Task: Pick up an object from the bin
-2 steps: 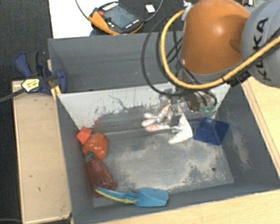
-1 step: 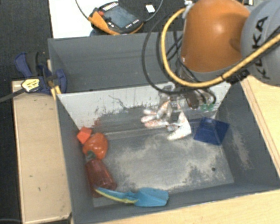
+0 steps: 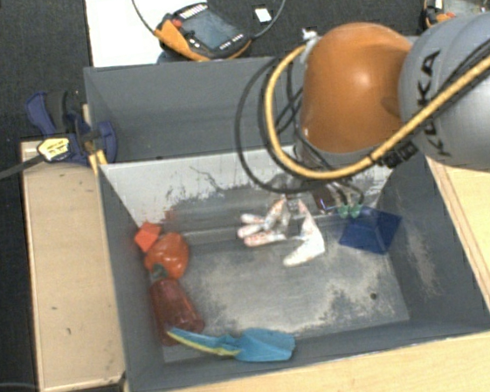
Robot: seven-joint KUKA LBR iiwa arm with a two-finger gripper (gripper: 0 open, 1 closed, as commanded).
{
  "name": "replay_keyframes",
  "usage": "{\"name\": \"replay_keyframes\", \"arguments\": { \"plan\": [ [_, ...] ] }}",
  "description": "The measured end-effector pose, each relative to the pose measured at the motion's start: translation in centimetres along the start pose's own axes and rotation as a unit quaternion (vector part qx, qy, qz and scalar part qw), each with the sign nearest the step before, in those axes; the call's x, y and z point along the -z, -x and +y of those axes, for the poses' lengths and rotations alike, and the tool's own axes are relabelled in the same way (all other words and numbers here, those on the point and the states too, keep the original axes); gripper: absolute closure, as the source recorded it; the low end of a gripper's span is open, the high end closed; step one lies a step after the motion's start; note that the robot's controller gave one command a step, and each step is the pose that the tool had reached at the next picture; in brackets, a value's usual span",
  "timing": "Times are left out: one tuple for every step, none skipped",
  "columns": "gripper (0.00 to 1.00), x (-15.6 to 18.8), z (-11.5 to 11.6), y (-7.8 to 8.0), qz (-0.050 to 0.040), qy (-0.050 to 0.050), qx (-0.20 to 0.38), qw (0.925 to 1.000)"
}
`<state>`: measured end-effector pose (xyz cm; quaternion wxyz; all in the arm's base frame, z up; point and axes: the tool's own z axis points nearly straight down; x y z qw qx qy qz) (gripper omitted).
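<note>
My gripper [image 3: 297, 215] reaches down below the orange cover into the middle of the bin, near the back wall. Right at it lies a pale pink and white toy [image 3: 260, 227], stretched out to the gripper's left. A white lump [image 3: 307, 246] lies just below the gripper and touches or joins the pink toy; I cannot tell which. A dark blue box [image 3: 369, 231] stands on the floor to the gripper's right. Whether anything is held is hidden by the gripper's body.
Along the bin's left wall lie a small orange block [image 3: 147, 237], an orange-red round fruit toy [image 3: 168, 255] and a dark red object [image 3: 175, 306]. A light blue scoop with a yellow handle [image 3: 244, 344] rests at the front edge.
</note>
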<state>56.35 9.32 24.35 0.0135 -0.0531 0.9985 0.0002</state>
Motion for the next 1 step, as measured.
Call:
{"name": "replay_keyframes", "arguments": {
  "plan": [
    [1.00, 1.06, 3.39, -0.05, -0.0039, 0.001, 0.079, 0.9969]
  ]
}}
